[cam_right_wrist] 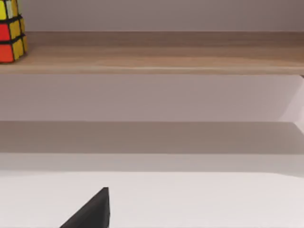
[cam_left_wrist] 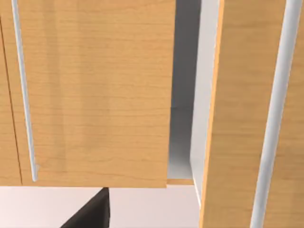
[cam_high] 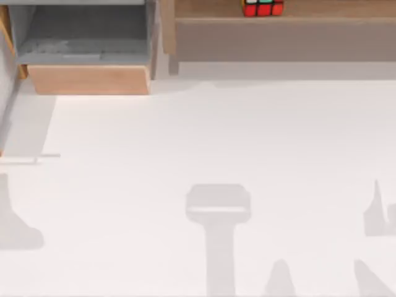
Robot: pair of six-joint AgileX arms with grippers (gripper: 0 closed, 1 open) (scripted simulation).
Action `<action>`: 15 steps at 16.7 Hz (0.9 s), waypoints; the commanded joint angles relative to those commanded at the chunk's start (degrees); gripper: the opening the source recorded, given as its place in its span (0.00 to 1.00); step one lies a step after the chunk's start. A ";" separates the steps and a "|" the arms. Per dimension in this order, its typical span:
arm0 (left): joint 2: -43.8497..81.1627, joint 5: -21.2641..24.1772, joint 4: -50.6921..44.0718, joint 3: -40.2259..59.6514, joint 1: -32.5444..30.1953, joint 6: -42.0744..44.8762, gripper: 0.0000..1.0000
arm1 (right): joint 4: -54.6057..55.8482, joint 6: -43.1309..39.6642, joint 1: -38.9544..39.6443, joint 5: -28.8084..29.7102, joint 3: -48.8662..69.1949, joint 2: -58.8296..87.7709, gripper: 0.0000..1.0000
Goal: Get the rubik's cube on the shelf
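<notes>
white table [cam_high: 216, 142]; rubik's cube [cam_high: 263, 7] on shelf [cam_high: 322, 9]; right wrist shows yellow face.

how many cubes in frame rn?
1. The cube sits on the shelf at the table's far edge, right of the open drawer; right wrist view catches it too. Nothing else hides one visibly.
</notes>
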 joint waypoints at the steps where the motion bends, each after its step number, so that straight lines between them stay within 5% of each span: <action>1: 0.25 0.00 0.05 0.75 0.91 0.52 1.00 | 0.00 0.00 0.00 0.00 0.00 0.00 1.00; 15: 2.14 -3.44 -2.56 5.64 -2.08 0.70 1.00 | 0.00 0.00 0.00 0.00 0.00 0.00 1.00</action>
